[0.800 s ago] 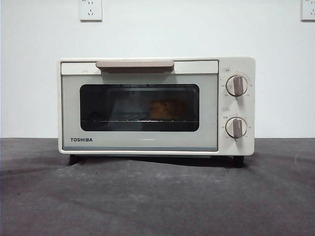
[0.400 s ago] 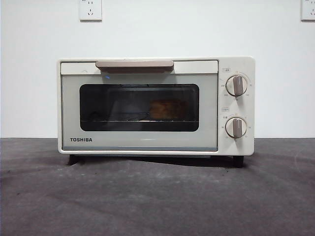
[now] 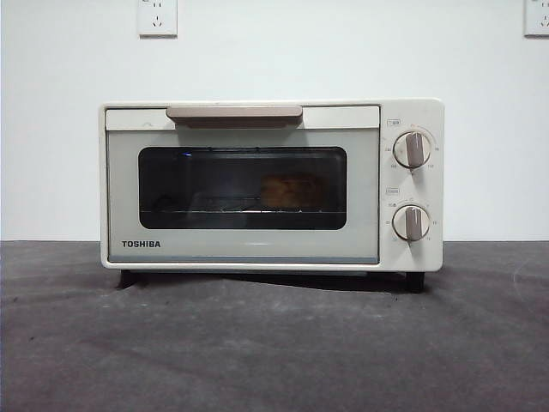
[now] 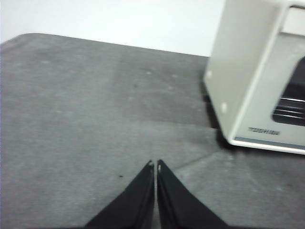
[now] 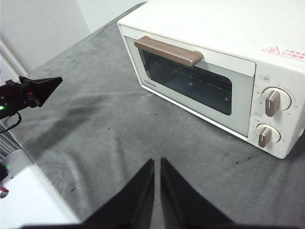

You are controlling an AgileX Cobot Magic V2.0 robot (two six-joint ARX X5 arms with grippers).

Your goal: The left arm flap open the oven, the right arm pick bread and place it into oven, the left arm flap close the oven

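The cream-white TOSHIBA oven [image 3: 243,249] stands on the grey cloth with its door shut. The golden bread [image 3: 292,190] shows dimly through the dark glass, on the wire rack right of centre. My left gripper [image 4: 156,164] is shut and empty, low over the cloth, apart from the oven's left side [image 4: 243,81]. My right gripper [image 5: 157,162] is shut and empty, held above the cloth in front of the oven [image 5: 209,28]. The left gripper also shows in the right wrist view [image 5: 40,88]. Neither arm shows in the front view.
The oven's beige bar handle [image 3: 234,112] runs along the top of the door. Two beige knobs [image 3: 413,149] sit on its right panel. Grey cloth [image 3: 274,343] covers the table. A white wall with sockets [image 3: 158,17] stands behind.
The oven has settled a hair to the left. The bread inside and the shut door look the same.
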